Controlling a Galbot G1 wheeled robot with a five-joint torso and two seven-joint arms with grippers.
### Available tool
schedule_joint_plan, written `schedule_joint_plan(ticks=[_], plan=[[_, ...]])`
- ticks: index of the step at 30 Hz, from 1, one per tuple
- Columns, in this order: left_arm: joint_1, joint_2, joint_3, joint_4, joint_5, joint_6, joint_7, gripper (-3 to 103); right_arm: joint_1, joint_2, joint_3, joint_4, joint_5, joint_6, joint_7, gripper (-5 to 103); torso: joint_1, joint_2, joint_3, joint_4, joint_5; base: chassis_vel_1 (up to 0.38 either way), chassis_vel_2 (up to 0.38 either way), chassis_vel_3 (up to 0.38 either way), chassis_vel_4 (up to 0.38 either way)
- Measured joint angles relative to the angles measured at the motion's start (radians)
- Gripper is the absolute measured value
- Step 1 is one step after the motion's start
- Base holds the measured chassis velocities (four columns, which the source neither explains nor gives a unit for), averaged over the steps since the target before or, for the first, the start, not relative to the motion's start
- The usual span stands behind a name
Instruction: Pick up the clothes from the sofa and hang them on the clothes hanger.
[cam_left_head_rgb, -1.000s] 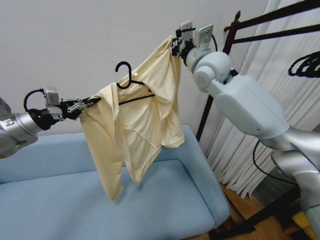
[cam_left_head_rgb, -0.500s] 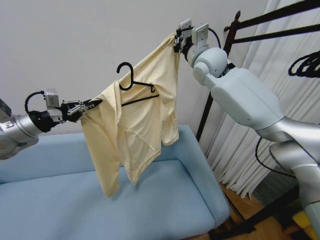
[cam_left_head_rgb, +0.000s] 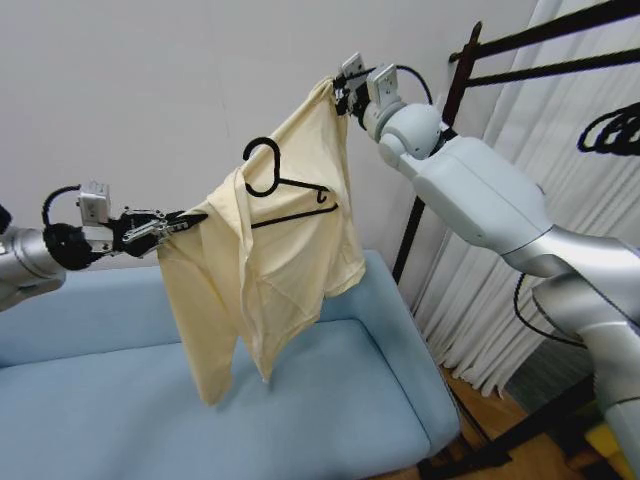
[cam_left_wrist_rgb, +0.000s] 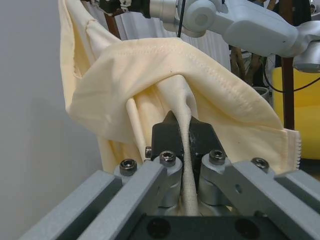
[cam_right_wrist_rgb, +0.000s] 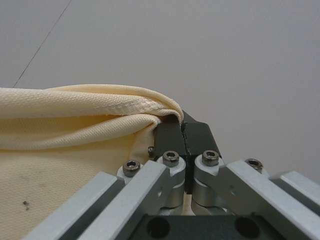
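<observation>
- Right pincer (cam_left_head_rgb: 341, 92) is clamped shut on a top edge of the cream shirt (cam_left_head_rgb: 290, 250), high up near the wall; over the last second it has crept a little toward the robot's left, away from the dark clothes rack (cam_left_head_rgb: 462, 75)
- Left pincer (cam_left_head_rgb: 188, 217), lower and out to the left, is closed on a rolled seam of the same shirt and has sunk slightly
- Between the two, the shirt hangs stretched in the air above the blue sofa (cam_left_head_rgb: 350, 420), clear of the cushions
- A black hanger (cam_left_head_rgb: 290, 195) sits in the shirt's neck opening with its hook free in the air; it has slid toward the right arm's side and tilted as the cloth was pulled
- Judging from this, pickup looks done and threading only half done, but the hook is on no rail yet, and the recent drift has not brought it any closer to the rack
</observation>
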Motion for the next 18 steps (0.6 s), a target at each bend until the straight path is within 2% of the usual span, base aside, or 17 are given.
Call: schedule_joint_plan(ticks=[5,10,14,18], plan=[[-0.004,0.0,-0.001,0.002,-0.002,0.001,-0.007,2,-0.015,-0.011,-0.008,-0.001,0.009,0.001,0.005,0,0.0,0.0,0.0,0.0,0.0,0.0,0.0,0.0,0.0],[-0.005,0.003,-0.002,0.015,-0.004,0.002,0.041,2,-0.03,-0.007,-0.016,-0.052,-0.003,0.049,-0.021,0,0.0,0.0,0.0,0.0,0.0,0.0,0.0,0.0,0.0],[-0.006,0.007,-0.003,0.032,-0.002,0.002,0.105,2,-0.044,0.015,-0.009,-0.118,-0.012,0.097,-0.025,0,0.0,0.0,0.0,0.0003,-0.0001,0.0,0.0,0.0,0.0],[-0.008,0.008,-0.003,0.038,-0.003,0.003,0.116,2,-0.052,0.022,-0.004,-0.141,-0.019,0.112,-0.025,0,0.0,0.0,0.0,0.0001,0.0,0.0,0.0,0.0,0.0]])
